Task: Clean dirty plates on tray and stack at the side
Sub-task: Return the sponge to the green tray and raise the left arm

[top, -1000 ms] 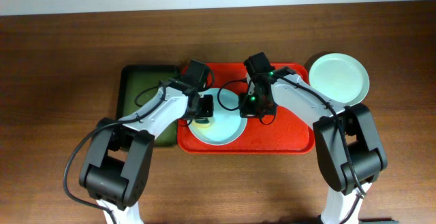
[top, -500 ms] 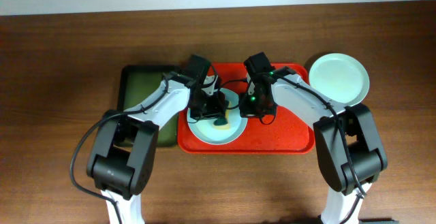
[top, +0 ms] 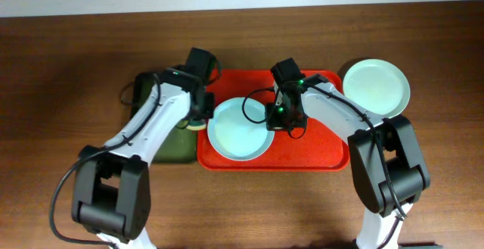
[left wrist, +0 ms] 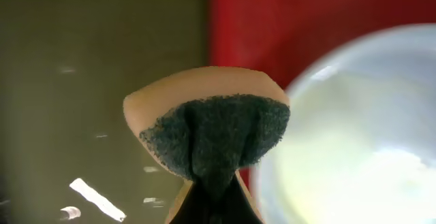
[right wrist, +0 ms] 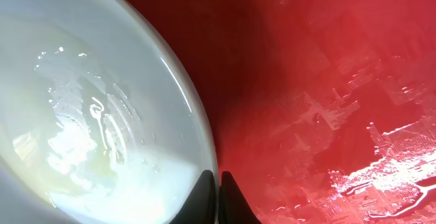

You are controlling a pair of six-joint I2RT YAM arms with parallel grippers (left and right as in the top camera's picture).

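A pale blue plate lies on the left half of the red tray. My right gripper is shut on its right rim; the right wrist view shows the fingers pinching the edge of the wet plate over the tray. My left gripper is shut on a sponge, tan with a dark green scrub face, just left of the plate at the tray's left rim. A second, pale green-white plate lies on the table right of the tray. No third plate shows.
A dark green tray lies against the red tray's left side and also fills the left of the left wrist view. Brown wooden table lies all around, with a white wall edge at the back.
My left gripper has carried the sponge left off the plate's middle to the seam between the two trays. The yellow smear still shows. The right arm has not moved.
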